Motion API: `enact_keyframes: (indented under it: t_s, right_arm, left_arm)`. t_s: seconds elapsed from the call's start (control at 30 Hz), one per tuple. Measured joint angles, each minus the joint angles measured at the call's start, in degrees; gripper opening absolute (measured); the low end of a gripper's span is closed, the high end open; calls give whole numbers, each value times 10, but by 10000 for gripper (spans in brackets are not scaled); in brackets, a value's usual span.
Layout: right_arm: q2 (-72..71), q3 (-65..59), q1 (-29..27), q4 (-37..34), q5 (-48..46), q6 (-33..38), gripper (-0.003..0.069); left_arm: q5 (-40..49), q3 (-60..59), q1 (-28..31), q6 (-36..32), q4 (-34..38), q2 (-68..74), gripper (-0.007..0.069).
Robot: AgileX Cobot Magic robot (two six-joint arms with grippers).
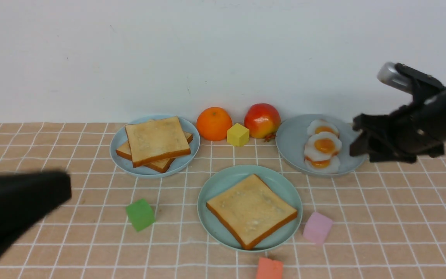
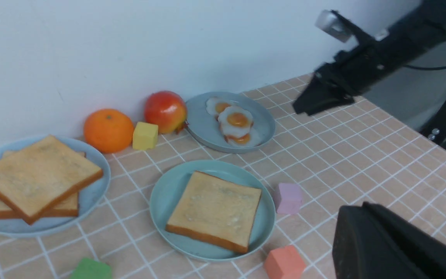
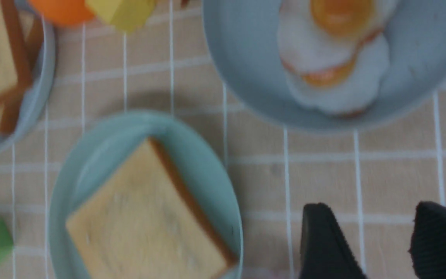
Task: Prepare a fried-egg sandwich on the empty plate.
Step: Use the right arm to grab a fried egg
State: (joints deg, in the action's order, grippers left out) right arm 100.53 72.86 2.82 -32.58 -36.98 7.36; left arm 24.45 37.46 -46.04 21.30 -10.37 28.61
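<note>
Fried-egg sandwich: not yet built. Part in place: one toast slice [image 1: 251,210], lying flat on the mint-green plate [image 1: 223,182] in the middle of the front view. Fried egg [image 1: 325,145]: topmost of three overlapping ones on the grey-blue plate [image 1: 292,143], at 1 o'clock from the mint-green plate. Right gripper [image 1: 357,139]: at 3 o'clock of the grey-blue plate, raised just beside its rim, fingers [image 3: 323,240] spread with nothing between them. Left gripper [image 1: 54,190]: a blurred dark shape at 8 o'clock, and it is closed. Hazards, as judged: the eggs overlap, so a pinch on the top one may drag a neighbour along. The egg is flat and glossy, so it may slip out in transit. A low approach may catch the rim and shove that plate toward the apple [image 1: 262,120] at its 10 o'clock. You should also mind the pink cube [image 1: 317,228], just beside the mint-green plate at 4 o'clock, near the likely carry path.
</note>
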Motion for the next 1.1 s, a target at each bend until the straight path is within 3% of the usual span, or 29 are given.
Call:
enact_keyframes:
  t_s: [0.43, 1.1]
  right_arm:
    - [183, 153, -28, -73, 5, 0, 382]
    - [251, 179, -33, -139, 71, 4, 385]
  left_arm:
    - [-52, -38, 0, 14, 10, -13, -13]
    - [-33, -38, 0, 14, 18, -12, -13]
